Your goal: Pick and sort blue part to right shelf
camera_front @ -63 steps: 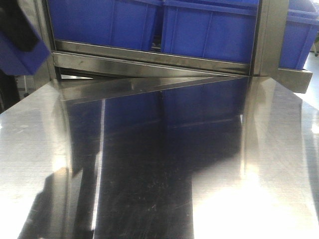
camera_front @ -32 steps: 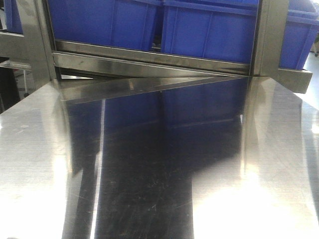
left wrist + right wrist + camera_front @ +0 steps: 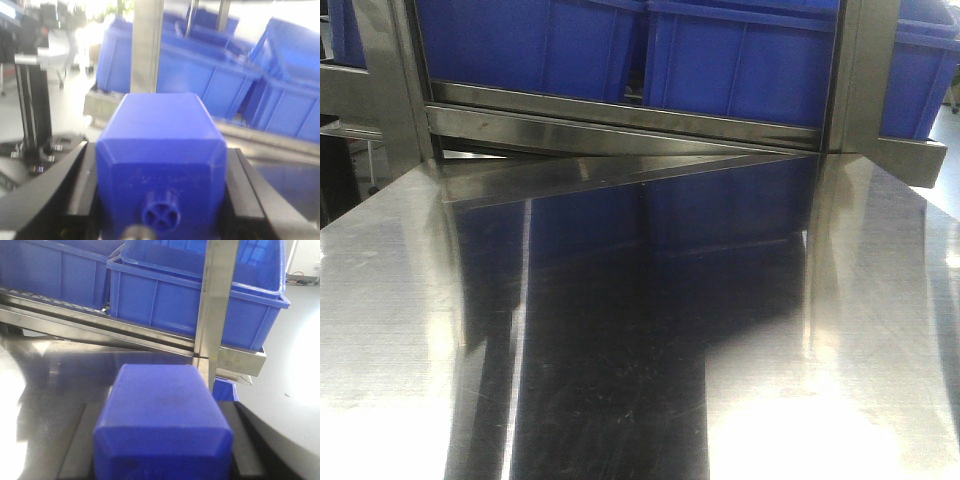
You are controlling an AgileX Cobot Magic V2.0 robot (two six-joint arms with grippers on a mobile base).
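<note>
In the right wrist view my right gripper (image 3: 162, 412) is shut on the blue part (image 3: 162, 405), a solid blue block with sloped shoulders; its lower end runs off the bottom of the frame. Black fingers (image 3: 75, 440) press both of its sides. In the left wrist view my left gripper (image 3: 160, 167) is shut on a similar blue block (image 3: 160, 145) with a small round knob (image 3: 161, 216) facing the camera. The front view shows neither gripper nor either block.
A reflective steel table (image 3: 620, 330) fills the front view. Behind it a sloped steel shelf rail (image 3: 620, 125) carries large blue bins (image 3: 740, 60). A vertical steel post (image 3: 215, 305) stands just beyond the right gripper, with bins (image 3: 165, 295) behind it.
Two seconds ago a blue object with a dark arm showed at the front view's top left corner. It has left that view. The table and bins are unchanged.
</note>
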